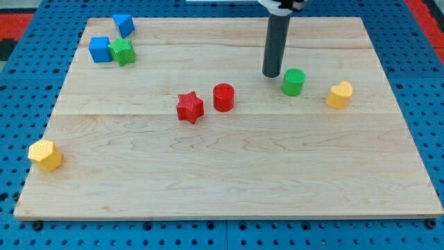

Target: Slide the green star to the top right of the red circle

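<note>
1. At the view's far left, near the bottom corner of the wooden counter (229, 180), sits a yellow block (45, 155) of roughly hexagonal shape, well apart from everything else.
2. Toward the view's top left is a cluster of three: a blue cube (100, 49), the green star (123, 51) touching its right side, and just above them another blue block (124, 25), angular, whose exact shape I cannot tell.
3. The green star, the task's thing, thus lies at the top left of the counter, well apart from the red circle.
4. Near the middle of the counter stands a red star (189, 107), with the red circle (223, 97) just beside it on its right and slightly higher in the view; the two are very close but whether they touch I cannot tell.
5. Right of the red circle the dark rod comes down from the view's top, and my tip (270, 74) rests on the counter, above and to the right of the red circle.
6. Just beside my tip, on its right, is a green cylinder (293, 82); a narrow gap seems to separate them.
7. Farther right lies a yellow block (339, 95) with a rounded, heart-like outline, near the green cylinder but apart from it.
8. The arm carries no fingers, only the rod, so nothing is grasped.
</note>
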`<action>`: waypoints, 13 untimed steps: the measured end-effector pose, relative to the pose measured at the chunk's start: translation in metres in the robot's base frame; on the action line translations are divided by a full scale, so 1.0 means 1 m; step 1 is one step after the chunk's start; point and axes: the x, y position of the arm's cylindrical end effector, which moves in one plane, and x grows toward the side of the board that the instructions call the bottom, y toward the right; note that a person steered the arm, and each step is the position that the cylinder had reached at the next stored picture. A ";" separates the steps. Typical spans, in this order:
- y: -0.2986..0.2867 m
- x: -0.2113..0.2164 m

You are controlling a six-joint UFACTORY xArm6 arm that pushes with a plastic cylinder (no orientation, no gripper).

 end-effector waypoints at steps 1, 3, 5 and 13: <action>0.035 0.009; 0.058 0.009; -0.057 -0.030; -0.231 -0.045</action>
